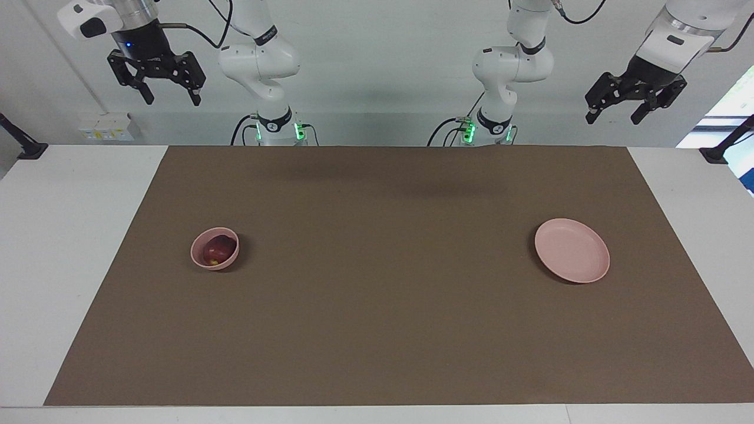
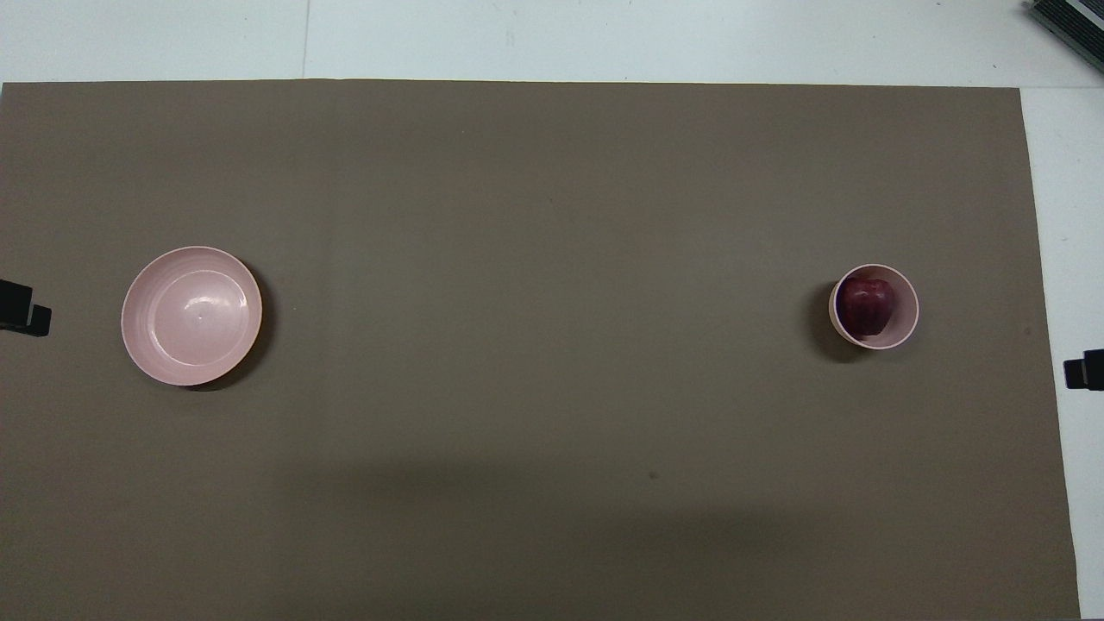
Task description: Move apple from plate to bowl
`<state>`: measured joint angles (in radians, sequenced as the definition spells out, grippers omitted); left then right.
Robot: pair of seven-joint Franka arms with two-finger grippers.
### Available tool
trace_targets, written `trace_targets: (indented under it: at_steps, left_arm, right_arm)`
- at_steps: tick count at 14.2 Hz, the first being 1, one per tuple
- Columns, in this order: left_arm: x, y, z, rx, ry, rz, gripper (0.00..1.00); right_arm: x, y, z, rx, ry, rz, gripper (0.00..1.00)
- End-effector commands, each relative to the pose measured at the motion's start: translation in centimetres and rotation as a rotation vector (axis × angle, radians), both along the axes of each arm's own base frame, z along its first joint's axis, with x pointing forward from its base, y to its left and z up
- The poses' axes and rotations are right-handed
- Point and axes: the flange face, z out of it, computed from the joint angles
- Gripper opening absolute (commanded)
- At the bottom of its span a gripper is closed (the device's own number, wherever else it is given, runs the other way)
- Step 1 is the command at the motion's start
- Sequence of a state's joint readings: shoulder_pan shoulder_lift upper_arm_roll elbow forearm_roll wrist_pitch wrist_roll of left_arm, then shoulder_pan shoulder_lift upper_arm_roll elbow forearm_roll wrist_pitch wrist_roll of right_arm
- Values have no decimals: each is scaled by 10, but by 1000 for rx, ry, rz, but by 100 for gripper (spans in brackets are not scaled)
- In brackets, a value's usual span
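1. The apple (image 1: 218, 250) sits inside the bowl (image 1: 199, 257), toward the right arm's end of the table, low within the bowl's wall and touching nothing else.
2. From overhead no stem dimple shows on top of the apple, so it seems to lie on its side. Being round, it has no long axis worth naming. A yellowish patch shows low on it in the facing view.
3. The plate (image 1: 572, 250) lies bare at the left arm's end of the brown mat (image 1: 377, 330), well apart from the bowl.
4. The right gripper (image 1: 156, 75) hangs high above the table edge at its own end, fingers spread wide, holding nothing.
5. The left gripper (image 1: 635, 97) waits raised at its own end, likewise wide open and empty.
6. Judged from this layout, the transfer looks complete: the fruit is off the plate and in the bowl, and both arms stand clear.
7. The next move appears to call for nothing more than parking the arms. Any further reach near the bowl would risk nudging it.
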<state>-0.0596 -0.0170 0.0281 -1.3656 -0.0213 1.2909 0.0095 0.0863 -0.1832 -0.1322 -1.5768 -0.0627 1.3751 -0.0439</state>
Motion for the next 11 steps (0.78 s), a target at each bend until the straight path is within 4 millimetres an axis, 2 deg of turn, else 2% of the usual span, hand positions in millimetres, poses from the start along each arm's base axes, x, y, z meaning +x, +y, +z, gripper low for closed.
trace_targets:
  at_steps: [1,3,7,9,11]
  left_arm:
    - [-8,3,0,19,5,11,100]
    - [-8,2,0,18,5,11,100]
    - [-8,2,0,18,5,11,100]
    - [-9,1,1,15,6,12,100]
    - [-9,-14,2,8,-1,-19,100]
  right_arm:
    - [0,4,-7,-14,23,64,100]
    - [-2,6,-10,-12,38,68,100]
    - [-2,-20,-14,-8,37,12,100]
    - [3,-20,-13,24,27,6,100]
    - [4,-16,-7,45,24,14,100]
